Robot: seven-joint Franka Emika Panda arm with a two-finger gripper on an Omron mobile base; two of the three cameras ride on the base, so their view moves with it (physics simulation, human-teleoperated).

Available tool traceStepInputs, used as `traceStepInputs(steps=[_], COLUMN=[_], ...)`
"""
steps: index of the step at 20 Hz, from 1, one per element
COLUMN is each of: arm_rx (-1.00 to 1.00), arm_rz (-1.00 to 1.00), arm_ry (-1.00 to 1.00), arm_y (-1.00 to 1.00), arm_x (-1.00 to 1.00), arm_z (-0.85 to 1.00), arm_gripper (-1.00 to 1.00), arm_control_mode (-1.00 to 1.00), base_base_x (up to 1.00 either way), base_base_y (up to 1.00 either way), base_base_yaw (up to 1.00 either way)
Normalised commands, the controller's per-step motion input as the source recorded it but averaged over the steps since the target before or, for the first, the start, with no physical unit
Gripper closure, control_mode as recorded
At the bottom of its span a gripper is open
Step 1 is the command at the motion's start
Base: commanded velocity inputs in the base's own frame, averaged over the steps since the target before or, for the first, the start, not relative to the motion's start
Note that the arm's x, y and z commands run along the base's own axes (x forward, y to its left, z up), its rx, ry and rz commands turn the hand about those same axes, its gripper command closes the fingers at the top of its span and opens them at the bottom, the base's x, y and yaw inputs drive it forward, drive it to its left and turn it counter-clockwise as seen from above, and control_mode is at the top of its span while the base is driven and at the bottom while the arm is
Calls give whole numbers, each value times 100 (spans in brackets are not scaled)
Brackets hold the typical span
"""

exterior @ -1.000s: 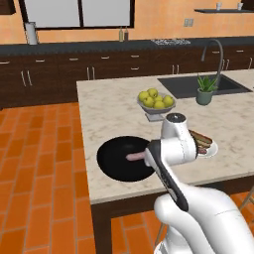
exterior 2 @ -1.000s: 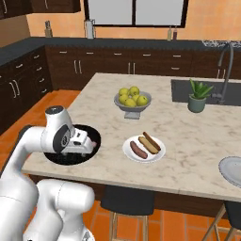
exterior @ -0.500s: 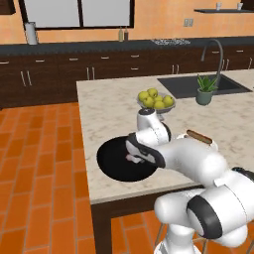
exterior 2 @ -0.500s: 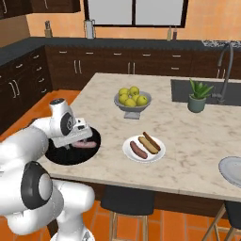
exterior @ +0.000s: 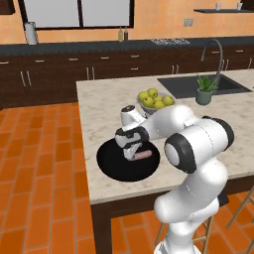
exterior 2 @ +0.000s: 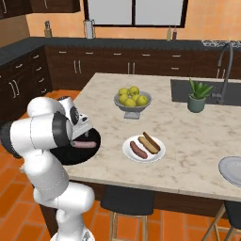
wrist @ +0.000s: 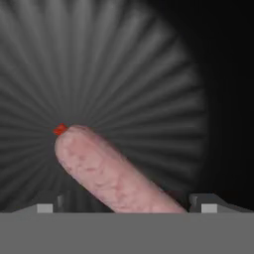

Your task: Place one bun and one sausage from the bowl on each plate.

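The gripper (exterior: pixel 132 153) hangs low inside the black bowl (exterior: pixel 111 166) near the island's corner, fingers spread wide apart; a pink sausage (wrist: pixel 106 173) lies on the bowl's floor between them, not clamped; the white plate (exterior 2: pixel 130 152) sits to the right on the marble counter (exterior 2: pixel 188 136), carrying a bun (exterior 2: pixel 150 142) beside a sausage; the grey plate (exterior 2: pixel 231 168) rests at the counter's far right edge.

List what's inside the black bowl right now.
One pink sausage lies on the floor of the black bowl, with the open gripper poised over it. The robot's hand covers part of the bowl, but only the sausage can be seen beneath it.
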Motion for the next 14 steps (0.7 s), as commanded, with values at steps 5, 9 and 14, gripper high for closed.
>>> traceStepInputs(steps=[5,9,14], arm_rx=[-7,-1,0], arm_rz=[1,1,0], arm_ry=[3,0,0], arm_y=[-3,-33,-31], arm_x=[5,-18,-43], arm_z=[-38,-29,-12], arm_gripper=[-100,-100,-100], arm_control_mode=[-100,-100,-100], base_base_x=[0,0,0], base_base_y=[0,0,0], base_base_yaw=[0,0,0])
